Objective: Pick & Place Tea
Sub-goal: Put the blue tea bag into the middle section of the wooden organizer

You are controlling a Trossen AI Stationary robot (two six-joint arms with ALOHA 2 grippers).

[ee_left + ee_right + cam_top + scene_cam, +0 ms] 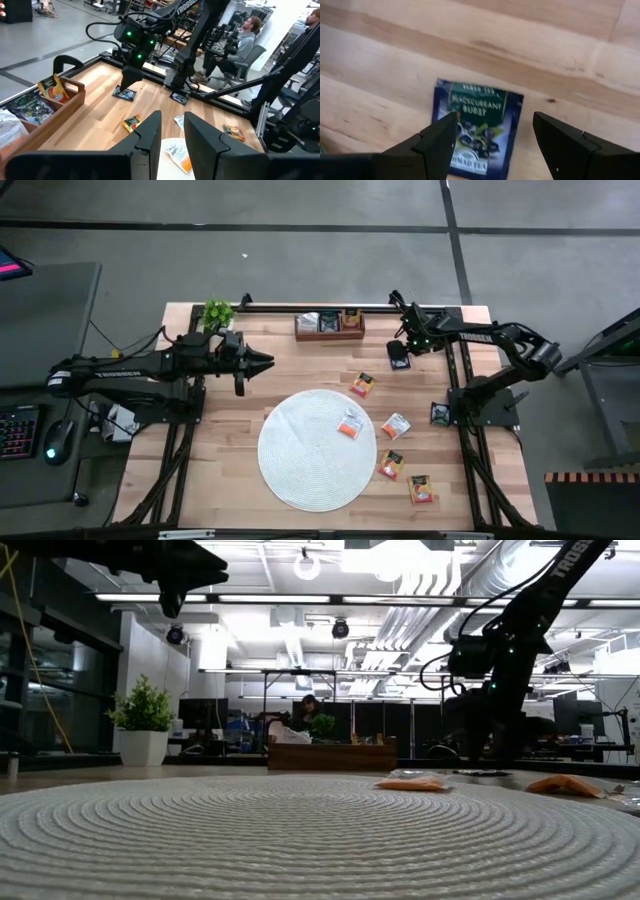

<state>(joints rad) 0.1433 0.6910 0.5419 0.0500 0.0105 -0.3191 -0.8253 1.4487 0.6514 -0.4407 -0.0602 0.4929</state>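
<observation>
Right end effector spread wide, poised directly over a dark tea sachet lying flat on the table near the wooden tray. Step: approach before grasp. Next: lower and close. Left end effector narrow, empty, waiting.

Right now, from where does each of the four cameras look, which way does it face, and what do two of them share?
High view: above the table, facing straight down; shows both arms, the mat, the tray.
Low view: at table-top height, facing level across the mat into the room; arms enter from above.
Left wrist view: on the left arm, facing across the table; shows its own fingers and the right arm.
Right wrist view: on the right arm, facing down between its open fingers.
Shared: both wrist views show the dark sachet under the right gripper.
</observation>
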